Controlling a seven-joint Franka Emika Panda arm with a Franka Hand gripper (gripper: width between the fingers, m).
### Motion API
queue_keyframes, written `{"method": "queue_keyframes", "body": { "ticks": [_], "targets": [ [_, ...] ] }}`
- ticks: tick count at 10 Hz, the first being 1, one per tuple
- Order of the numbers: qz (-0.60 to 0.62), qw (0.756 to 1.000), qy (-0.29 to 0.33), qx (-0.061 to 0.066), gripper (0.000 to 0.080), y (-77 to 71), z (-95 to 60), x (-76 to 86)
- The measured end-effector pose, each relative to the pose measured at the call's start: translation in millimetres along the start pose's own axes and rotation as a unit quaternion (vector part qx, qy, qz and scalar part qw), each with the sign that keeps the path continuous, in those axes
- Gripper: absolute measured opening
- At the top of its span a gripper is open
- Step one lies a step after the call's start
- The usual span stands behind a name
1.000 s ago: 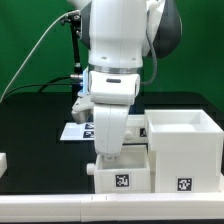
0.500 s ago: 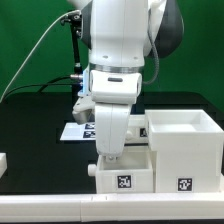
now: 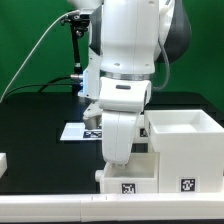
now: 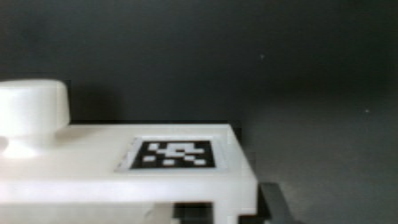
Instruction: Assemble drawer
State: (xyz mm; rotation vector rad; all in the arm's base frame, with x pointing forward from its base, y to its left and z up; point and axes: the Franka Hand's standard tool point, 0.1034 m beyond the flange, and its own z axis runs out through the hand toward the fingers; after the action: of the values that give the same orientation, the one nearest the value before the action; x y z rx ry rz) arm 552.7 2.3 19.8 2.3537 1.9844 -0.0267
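drawer [image 3: 127,181]: white, low at front of black table [image 3: 35,120], tagged face toward exterior camera, long axis hidden by arm | knob [image 4: 31,112]: round, white, beside tag [image 4: 175,154] | gripper [image 4: 228,210]: fingers closed on drawer's wall | drawer box [image 3: 186,148]: white, open-topped, just beside, exterior view's right | marker board [image 3: 80,131]: behind

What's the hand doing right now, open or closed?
Hand: closed, down at the small white drawer box; pinching its wall.
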Motion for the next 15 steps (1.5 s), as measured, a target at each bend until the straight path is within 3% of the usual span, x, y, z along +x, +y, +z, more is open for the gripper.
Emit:
{"method": "queue_keyframes", "body": {
  "ticks": [1,2,4,11,15],
  "targets": [
    [-0.017,1.0,-0.001,-0.023,0.0038,-1.4,0.2,-3.0],
    [-0.032,0.999,-0.003,-0.032,0.0038,-3.6,0.5,-8.7],
    [-0.057,0.998,-0.007,-0.034,0.0038,-9.4,0.1,-15.2],
    [-0.071,0.997,-0.014,-0.036,0.0038,-7.0,0.3,-17.0],
    [-0.06,0.997,-0.023,-0.033,0.0039,2.2,1.2,-16.6]
  ]
}}
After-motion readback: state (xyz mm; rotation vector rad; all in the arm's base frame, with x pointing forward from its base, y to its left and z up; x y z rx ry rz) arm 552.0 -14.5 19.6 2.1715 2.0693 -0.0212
